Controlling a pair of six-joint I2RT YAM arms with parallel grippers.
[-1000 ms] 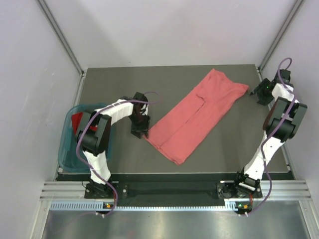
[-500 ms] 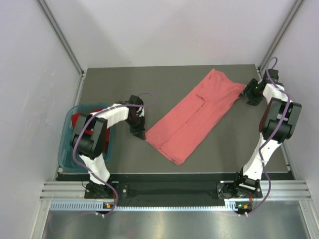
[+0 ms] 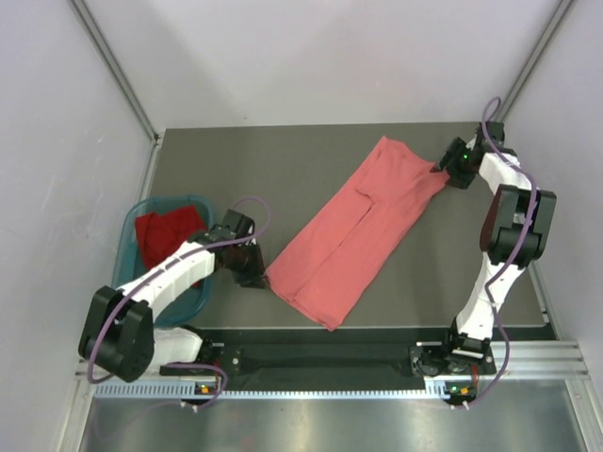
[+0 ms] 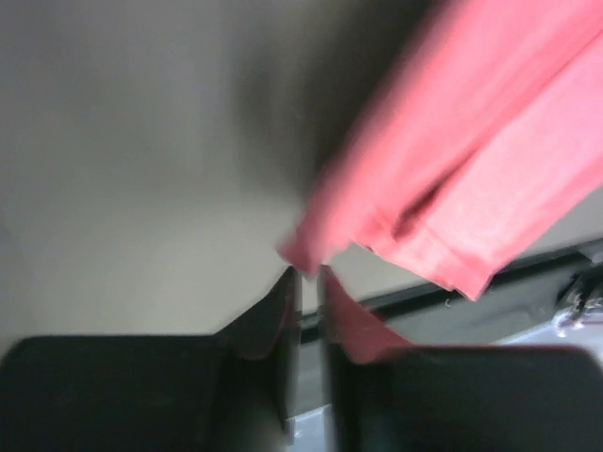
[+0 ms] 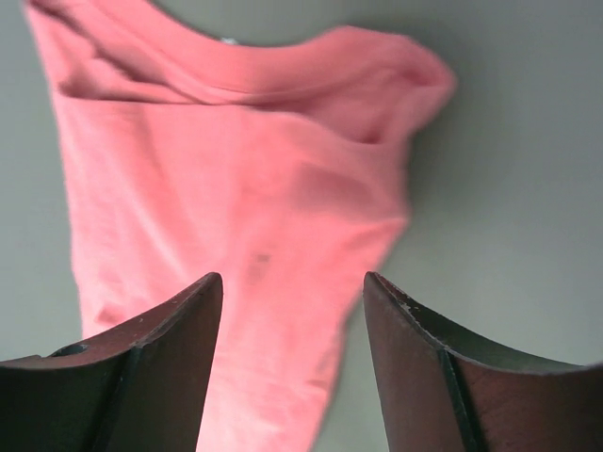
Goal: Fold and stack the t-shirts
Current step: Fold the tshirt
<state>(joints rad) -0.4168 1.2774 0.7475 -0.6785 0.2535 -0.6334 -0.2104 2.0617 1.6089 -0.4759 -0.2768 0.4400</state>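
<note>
Black fingers [image 4: 259,325] of the left gripper [image 4: 306,275] are pinching, nearly together, one corner of the salmon-pink t-shirt [image 3: 353,235], w/ the rest of the cloth stretching away diag. across the table [image 3: 236,169]. At the far end the right gripper [image 5: 292,280] is hovering, jaws apart, over the opp. corner. Behind the left gripper, the deep red t-shirt [image 3: 165,229] is lying in the teal basket [image 3: 121,268].
</note>
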